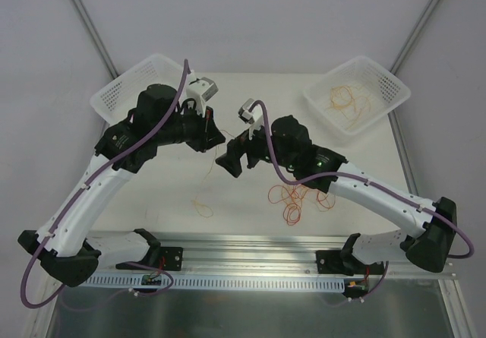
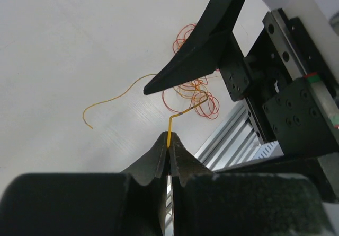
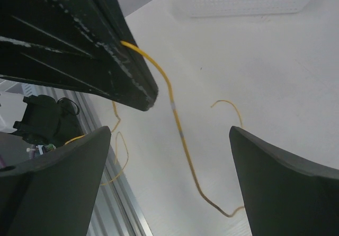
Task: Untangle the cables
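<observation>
Left gripper (image 2: 168,142): clenched on a hair-thin orange-yellow wire (image 2: 183,110), which rises from the fingertips and bends toward the heap. Right gripper (image 3: 169,140): released, jaws standing wide. The same wire passes between them, clear of both fingers. A tangle of thin red and orange cables (image 1: 298,197) lies on the white table (image 1: 266,87) beside the right arm. A white perforated plastic basket (image 1: 386,87) at the far right holds more orange wires (image 1: 345,101).
</observation>
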`<state>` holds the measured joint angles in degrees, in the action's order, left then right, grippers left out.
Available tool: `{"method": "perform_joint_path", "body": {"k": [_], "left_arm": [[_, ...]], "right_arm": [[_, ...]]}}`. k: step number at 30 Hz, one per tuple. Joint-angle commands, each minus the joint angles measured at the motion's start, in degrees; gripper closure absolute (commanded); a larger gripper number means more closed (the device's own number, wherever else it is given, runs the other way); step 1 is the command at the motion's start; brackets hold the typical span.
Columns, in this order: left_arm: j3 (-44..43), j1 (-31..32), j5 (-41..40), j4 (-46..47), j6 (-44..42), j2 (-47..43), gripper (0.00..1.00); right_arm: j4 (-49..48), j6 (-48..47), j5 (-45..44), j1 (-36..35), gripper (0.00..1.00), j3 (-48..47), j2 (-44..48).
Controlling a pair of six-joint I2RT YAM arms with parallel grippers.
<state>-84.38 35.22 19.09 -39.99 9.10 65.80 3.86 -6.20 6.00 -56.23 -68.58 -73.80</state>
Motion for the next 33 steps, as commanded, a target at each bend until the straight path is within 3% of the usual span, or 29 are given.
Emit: {"method": "perform_joint_path", "body": {"k": [1,14,20,23,24,26,27,29,32,33], "left_arm": [[-2.7,0.5,-3.2,0.2,2.8,0.5,1.0],[-4.0,0.9,-5.5,1.3,11.8,1.2,1.0],[-3.2,1.1,-6.2,2.5,15.5,0.0,1.0],[-2.5,1.1,-6.9,3.1,16.4,-0.6,1.0],[-2.3,1.0,-7.0,3.2,16.6,-0.8,1.0],[-1.6,1.1,-7.8,3.5,16.8,-1.2,1.0],[-1.3,1.1,-8.1,3.4,16.9,-1.4,1.0],[-0.6,1.1,-8.9,3.6,17.2,-1.6,1.0],[0.4,1.1,-10.4,4.0,17.4,-2.1,1.0],[0.7,1.1,-10.7,4.0,17.4,-2.2,1.0]], "right_arm": [[-7.9,3.0,3.7,-1.3,0.0,-1.7,-0.2],[-17.6,9.1,-1.4,-5.1,0.07,2.7,-2.8],[-19.2,9.8,-5.0,-6.1,0.19,4.1,-3.8],[-19.8,10.2,-5.6,-6.3,0.33,5.0,-3.5],[-20.0,10.3,-7.3,-6.3,0.45,5.7,-3.4],[-20.0,10.4,-7.8,-6.3,0.57,6.3,-2.7],[-20.0,10.3,-7.9,-6.3,0.69,6.4,-2.3],[-19.5,10.1,-8.3,-6.3,0.85,7.0,-1.4],[-17.8,9.4,-9.1,-6.4,0.99,7.4,-0.2],[-17.5,9.3,-9.1,-6.4,0.99,7.6,0.0]]}}
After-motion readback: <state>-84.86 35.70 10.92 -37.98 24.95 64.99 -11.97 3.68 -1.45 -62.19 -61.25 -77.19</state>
